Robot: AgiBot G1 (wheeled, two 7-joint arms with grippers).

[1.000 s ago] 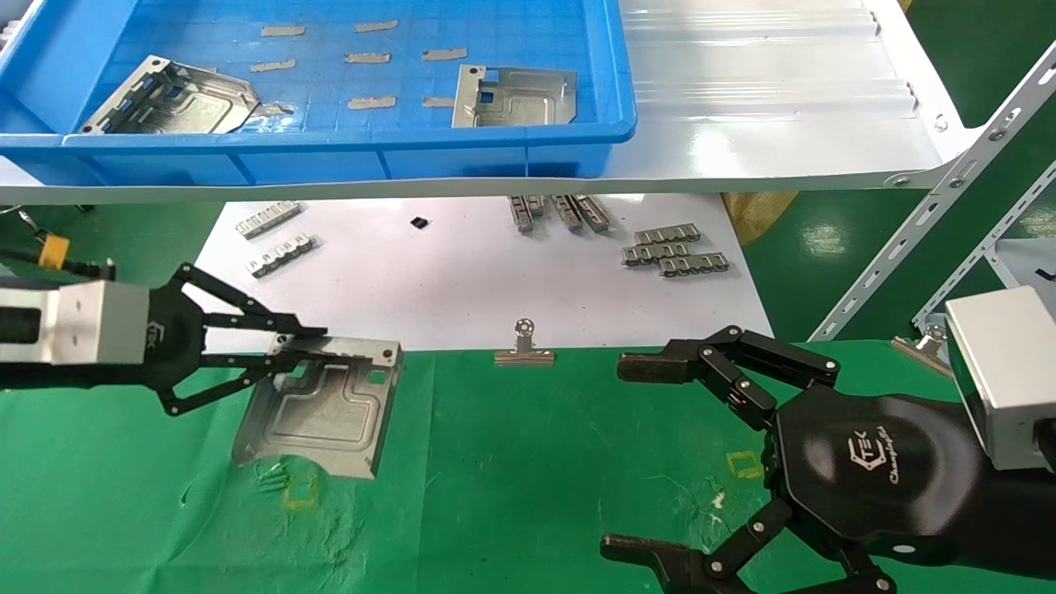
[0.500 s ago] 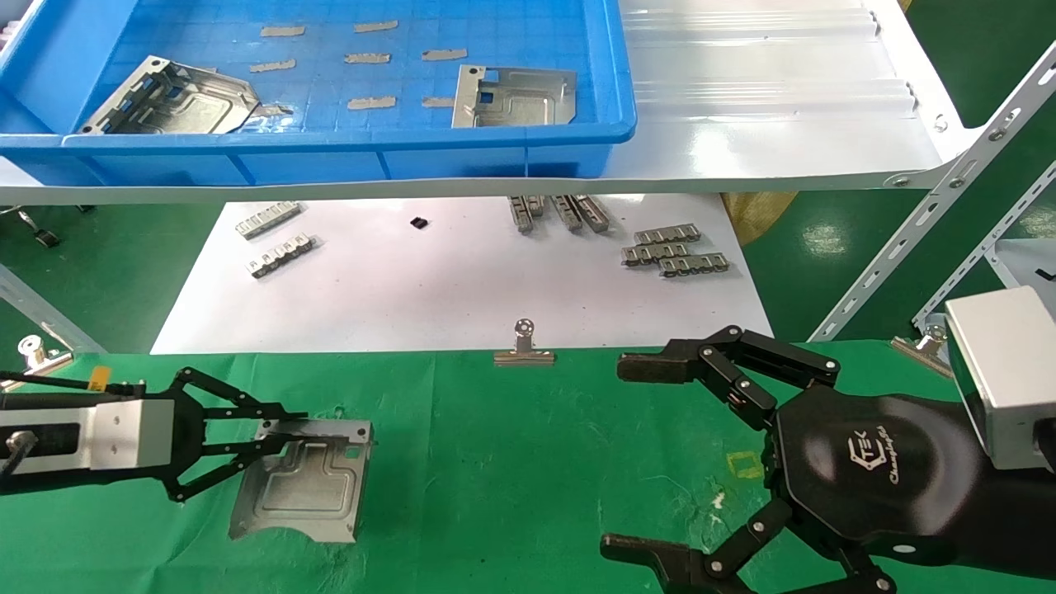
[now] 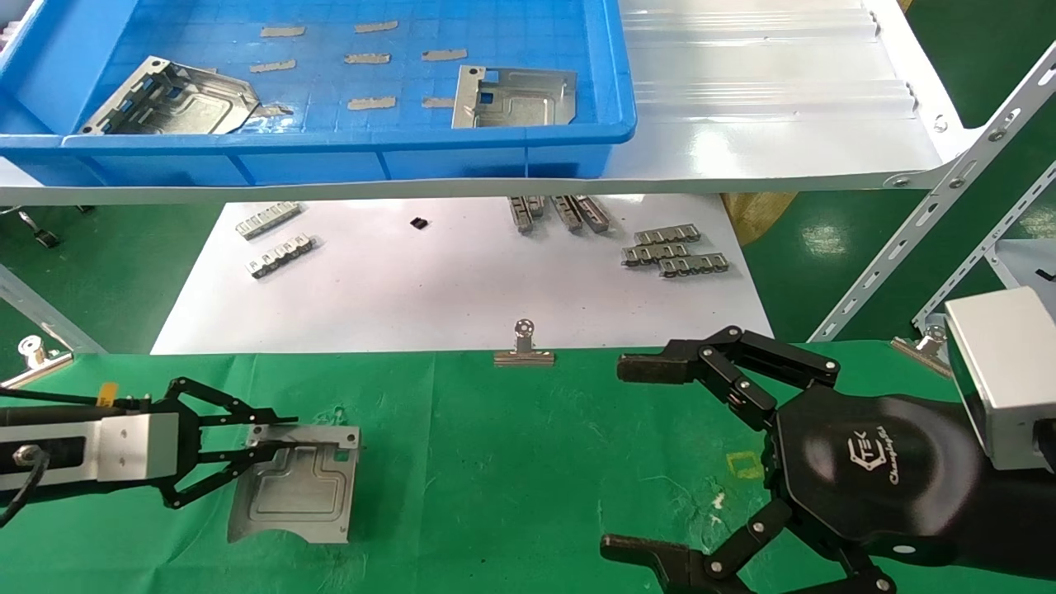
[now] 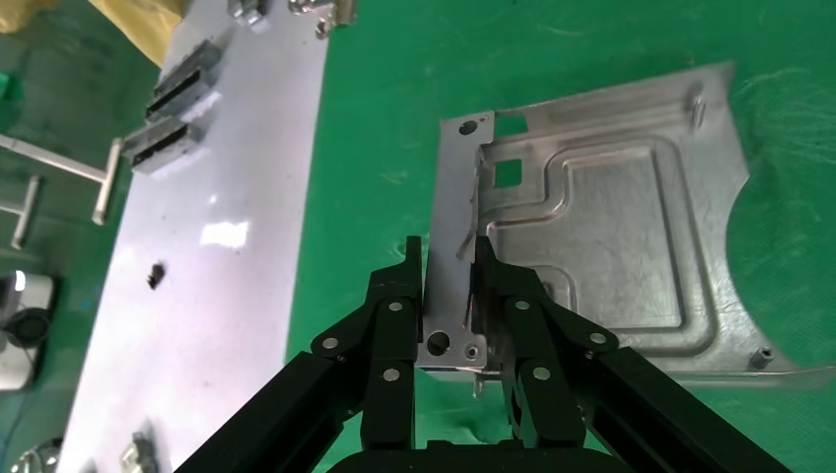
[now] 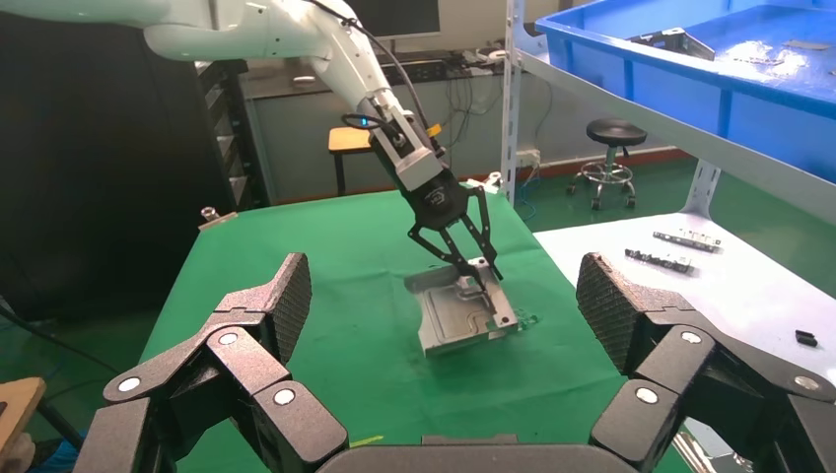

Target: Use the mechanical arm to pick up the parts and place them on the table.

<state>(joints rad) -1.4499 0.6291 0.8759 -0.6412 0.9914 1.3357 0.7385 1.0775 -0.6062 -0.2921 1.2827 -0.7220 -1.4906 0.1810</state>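
Note:
My left gripper (image 3: 285, 433) is shut on the tabbed edge of a silver sheet-metal part (image 3: 301, 495), low over the green table (image 3: 528, 462) at the near left. In the left wrist view the fingers (image 4: 394, 315) pinch the part's (image 4: 611, 236) edge strip. In the right wrist view the part (image 5: 458, 315) is tilted, its free edge down at the cloth. Two more parts (image 3: 173, 99) (image 3: 516, 95) lie in the blue bin (image 3: 346, 144) on the shelf. My right gripper (image 3: 627, 458) is open and empty over the near right of the table.
The glossy white shelf board (image 3: 767, 124) overhangs a white sheet (image 3: 454, 280) with several small toothed strips (image 3: 672, 252). A silver binder clip (image 3: 524, 351) sits at the cloth's far edge. Slanted white shelf brackets (image 3: 949, 214) stand at the right.
My left gripper has come down and toward the near left with the part, from above the cloth to low on it. The right arm has not moved.

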